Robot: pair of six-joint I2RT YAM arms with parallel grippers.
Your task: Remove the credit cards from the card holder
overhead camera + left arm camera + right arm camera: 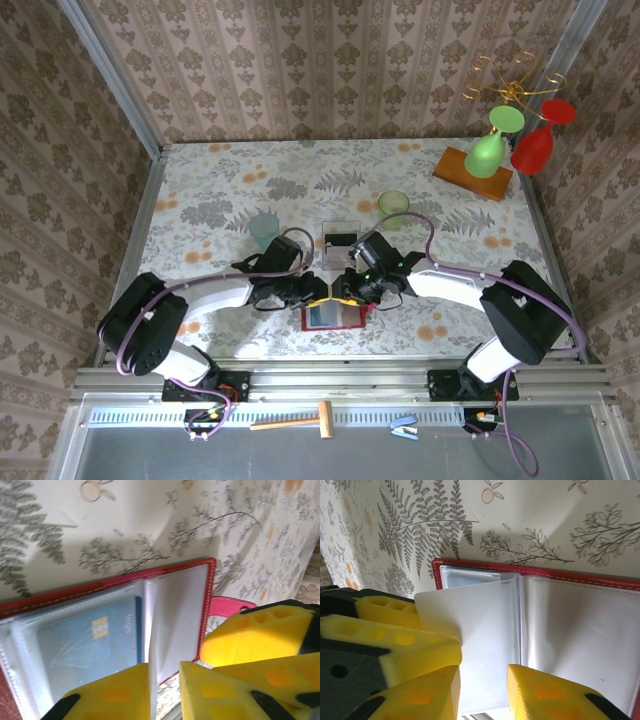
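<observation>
The red card holder (333,329) lies open on the table near the front edge, between both arms. In the left wrist view a light blue credit card (85,640) sits in a clear sleeve of the holder (100,587), and the red tab (225,607) sticks out on the right. An empty clear sleeve (470,630) stands up from the holder's spine. My left gripper (165,672) straddles this sleeve (149,630). One pad touches the sleeve, and a gap shows on the other side. My right gripper (483,675) hangs open in front of the sleeve's face. In the top view both grippers (318,290) (346,292) meet over the holder.
A clear plastic box (340,238) sits just behind the grippers, with a teal cup (264,230) to its left and a green cup (393,207) to its right. A wooden stand (473,172) with green and red glasses is at the back right. A hammer (300,422) lies on the front rail.
</observation>
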